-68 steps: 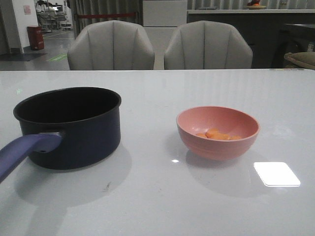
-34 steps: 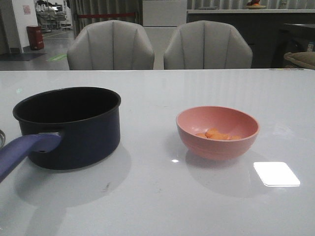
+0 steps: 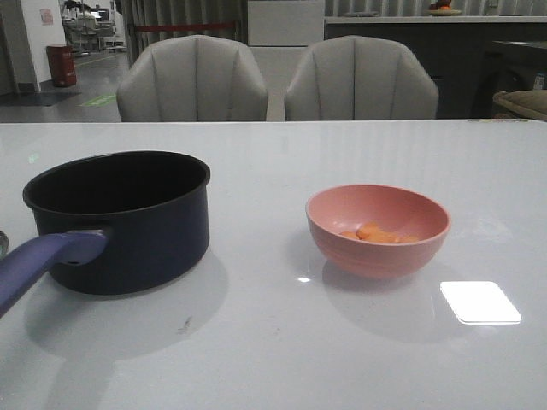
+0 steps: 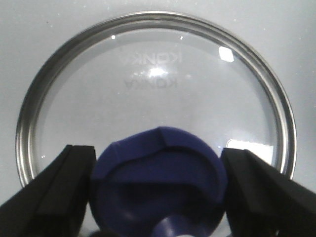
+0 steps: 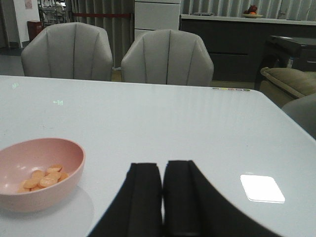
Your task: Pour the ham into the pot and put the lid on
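Note:
The pot (image 3: 128, 226), dark navy with a purple-blue handle (image 3: 43, 256), stands empty at the table's left. To its right a pink bowl (image 3: 378, 248) holds the ham (image 3: 376, 233), several small orange chunks, also seen in the right wrist view as ham (image 5: 44, 177) inside the bowl (image 5: 29, 192). The clear glass lid (image 4: 153, 84) lies flat on the table. My left gripper (image 4: 158, 150) is part open around its blue knob (image 4: 158, 182), one finger on each side. My right gripper (image 5: 163, 165) is slightly open and empty, well above the table to the right of the bowl. Neither gripper shows in the front view.
Two grey chairs (image 3: 192, 81) (image 3: 359, 81) stand behind the table's far edge. A bright patch of reflected light (image 3: 480, 301) lies on the tabletop to the right of the bowl. A thin grey sliver (image 3: 2, 245) shows at the left edge beside the pot handle.
A thin grey sliver has come into the front view's left edge beside the pot handle. Pot, bowl and ham have not moved.

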Controlling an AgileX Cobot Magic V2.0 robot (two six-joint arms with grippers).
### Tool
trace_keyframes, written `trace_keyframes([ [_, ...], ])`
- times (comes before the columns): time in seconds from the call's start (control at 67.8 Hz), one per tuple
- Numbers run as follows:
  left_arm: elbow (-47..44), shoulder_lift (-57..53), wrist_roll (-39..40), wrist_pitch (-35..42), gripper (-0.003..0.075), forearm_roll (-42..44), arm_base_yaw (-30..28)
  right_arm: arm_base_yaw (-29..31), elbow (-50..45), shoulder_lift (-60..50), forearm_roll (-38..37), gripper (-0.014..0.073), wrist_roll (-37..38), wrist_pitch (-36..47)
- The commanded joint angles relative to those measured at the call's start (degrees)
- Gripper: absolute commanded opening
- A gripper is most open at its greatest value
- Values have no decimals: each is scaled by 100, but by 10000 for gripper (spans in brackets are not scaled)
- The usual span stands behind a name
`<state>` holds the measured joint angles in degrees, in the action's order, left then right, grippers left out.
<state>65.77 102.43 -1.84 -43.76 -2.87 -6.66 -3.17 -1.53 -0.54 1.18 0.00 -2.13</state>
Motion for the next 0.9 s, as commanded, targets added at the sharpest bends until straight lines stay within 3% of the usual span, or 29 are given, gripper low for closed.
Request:
trace_keyframes([
  [0.0, 147, -434, -6, 134, 520, -12, 15, 42, 30, -120, -83, 186, 0, 489],
  [0.546, 105, -2324, -20, 169, 519, 98, 1008, 42, 30, -120, -83, 186, 0, 489],
  [0.885, -1064, -4719, -20, 1333, 518, 141, 1782, 42, 30, -120, -83, 186, 0, 489],
])
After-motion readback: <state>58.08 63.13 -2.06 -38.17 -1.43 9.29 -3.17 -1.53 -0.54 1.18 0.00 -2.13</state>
